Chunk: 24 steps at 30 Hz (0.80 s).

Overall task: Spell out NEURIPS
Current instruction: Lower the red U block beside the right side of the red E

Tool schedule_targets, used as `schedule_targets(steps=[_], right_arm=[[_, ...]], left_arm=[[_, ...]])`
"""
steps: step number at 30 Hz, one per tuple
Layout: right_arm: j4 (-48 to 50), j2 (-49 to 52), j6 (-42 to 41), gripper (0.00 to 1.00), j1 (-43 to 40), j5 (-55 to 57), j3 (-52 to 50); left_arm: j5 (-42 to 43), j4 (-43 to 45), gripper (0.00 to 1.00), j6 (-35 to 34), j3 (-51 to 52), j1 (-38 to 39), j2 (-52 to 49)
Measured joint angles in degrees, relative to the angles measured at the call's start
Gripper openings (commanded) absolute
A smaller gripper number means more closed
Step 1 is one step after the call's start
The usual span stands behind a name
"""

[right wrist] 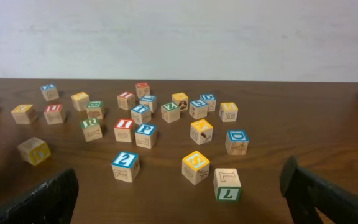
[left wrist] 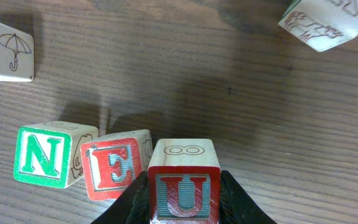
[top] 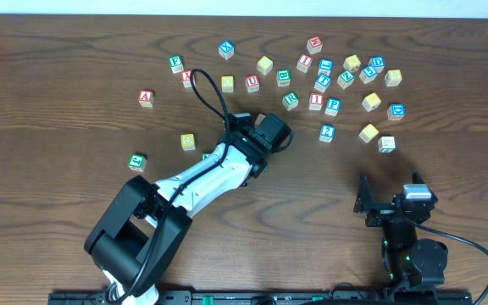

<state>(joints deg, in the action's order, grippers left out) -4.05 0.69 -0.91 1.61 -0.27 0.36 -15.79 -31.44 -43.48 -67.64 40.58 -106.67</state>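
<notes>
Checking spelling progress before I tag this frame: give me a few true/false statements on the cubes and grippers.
1. The left gripper is shut on the U cube. True.
2. The N cube and E cube lie side by side, N on the left in the left wrist view. True.
3. The right gripper holds a cube. False: it is open and empty.
4. The E is green. False: it is red; the N is green.

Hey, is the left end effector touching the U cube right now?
Touching. The left wrist view shows the left end effector clamped on the U cube, a finger flush against each side.
</notes>
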Motion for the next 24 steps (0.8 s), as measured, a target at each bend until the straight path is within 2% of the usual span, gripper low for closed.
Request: schedule_targets(steps=[24], right_arm=[[0.0,0.0,0.0,0.99,0.0,0.0,0.0]], left_arm=[[0.0,0.8,0.07,0.0,0.6,-0.5,0.0]])
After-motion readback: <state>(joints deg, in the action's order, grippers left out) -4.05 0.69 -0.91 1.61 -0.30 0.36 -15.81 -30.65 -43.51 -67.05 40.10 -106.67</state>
